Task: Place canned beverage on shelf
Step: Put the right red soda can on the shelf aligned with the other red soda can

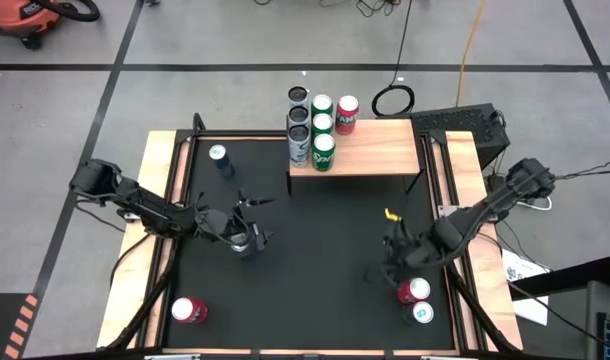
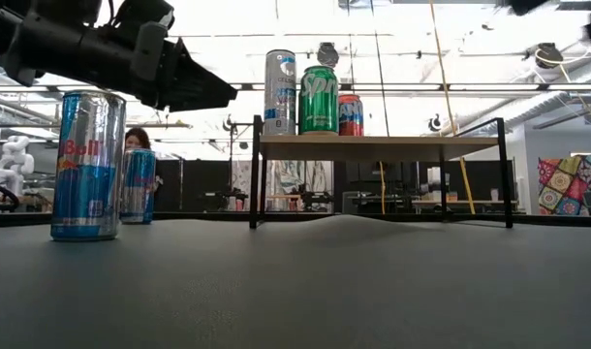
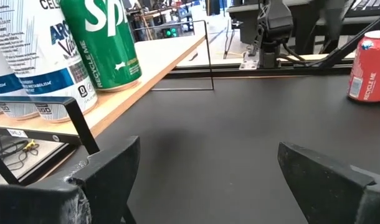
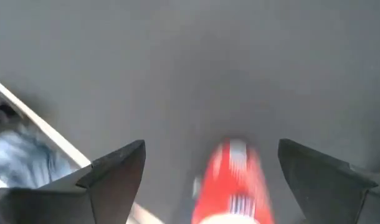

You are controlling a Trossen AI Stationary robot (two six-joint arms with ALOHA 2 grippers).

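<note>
Grey floor (image 1: 235, 40), black tape lines (image 1: 115, 70).

The table (image 1: 325, 250) is black with light wood side rails (image 1: 163, 200). The shelf (image 1: 375, 150) has a pale wood top on thin black legs. On it stand three green cans (image 1: 322, 135) with white lettering, a red can (image 1: 346, 114) and silver-white cans (image 1: 299, 135) with blue print. On the table are a blue-and-silver can (image 1: 220, 158), two red cans (image 1: 189, 311) and a blue-topped can (image 1: 423, 313). Both arms are dark.
</note>
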